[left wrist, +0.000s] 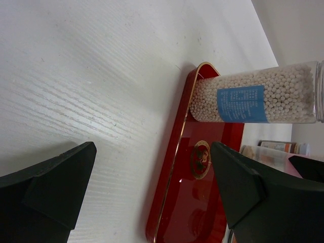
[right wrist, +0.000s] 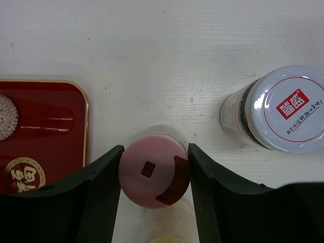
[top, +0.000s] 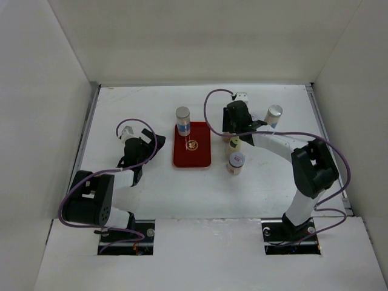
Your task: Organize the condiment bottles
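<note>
one white table (top: 151,194), white walls (top: 200,36), pink-lidded jar (right wrist: 154,177)

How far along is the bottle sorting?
Done: one silver-lid jar stands on the red tray. In hand: right hand closed on the pink-lid jar, beside the tray. To do: second silver-lid jar, yellow-green-lid jar and purplish-white-lid jar sit on the table, off the tray. Left hand open, empty.

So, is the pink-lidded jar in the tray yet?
Out: the pink-lidded jar is beside the red tray, over the table, clamped in the right gripper.
</note>
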Robot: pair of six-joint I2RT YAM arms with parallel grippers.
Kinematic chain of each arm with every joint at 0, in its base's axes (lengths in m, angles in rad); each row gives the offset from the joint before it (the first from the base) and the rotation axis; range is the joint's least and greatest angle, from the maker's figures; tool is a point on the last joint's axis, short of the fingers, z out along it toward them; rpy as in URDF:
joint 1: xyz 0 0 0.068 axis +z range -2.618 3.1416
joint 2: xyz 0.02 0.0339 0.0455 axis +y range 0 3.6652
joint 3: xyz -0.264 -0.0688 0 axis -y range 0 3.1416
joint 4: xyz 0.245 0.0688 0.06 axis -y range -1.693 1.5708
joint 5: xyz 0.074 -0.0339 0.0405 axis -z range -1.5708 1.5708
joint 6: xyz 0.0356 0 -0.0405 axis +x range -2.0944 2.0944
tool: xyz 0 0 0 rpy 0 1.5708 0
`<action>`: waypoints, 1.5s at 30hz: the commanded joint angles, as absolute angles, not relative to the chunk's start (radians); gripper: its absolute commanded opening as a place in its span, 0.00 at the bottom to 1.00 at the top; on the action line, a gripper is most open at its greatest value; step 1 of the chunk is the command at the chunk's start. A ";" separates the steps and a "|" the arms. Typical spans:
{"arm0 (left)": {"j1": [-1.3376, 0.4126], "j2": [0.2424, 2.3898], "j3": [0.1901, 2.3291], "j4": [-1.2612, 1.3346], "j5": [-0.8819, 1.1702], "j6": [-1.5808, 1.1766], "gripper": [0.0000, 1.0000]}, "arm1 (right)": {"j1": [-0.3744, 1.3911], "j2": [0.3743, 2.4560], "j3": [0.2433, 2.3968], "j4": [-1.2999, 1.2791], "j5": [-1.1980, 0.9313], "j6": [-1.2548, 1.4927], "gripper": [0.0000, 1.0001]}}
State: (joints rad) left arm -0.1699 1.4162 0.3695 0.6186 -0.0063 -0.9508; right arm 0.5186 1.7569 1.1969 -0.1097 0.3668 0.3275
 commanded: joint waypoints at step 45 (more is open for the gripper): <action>-0.162 1.427 0.371 0.673 0.020 -0.968 1.00 | 0.641 1.476 1.011 -0.012 0.501 0.333 0.86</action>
State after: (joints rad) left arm -0.1699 1.4250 0.3695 0.6193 0.0059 -0.9554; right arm 0.6716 1.5013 1.0801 0.0334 0.4175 0.3130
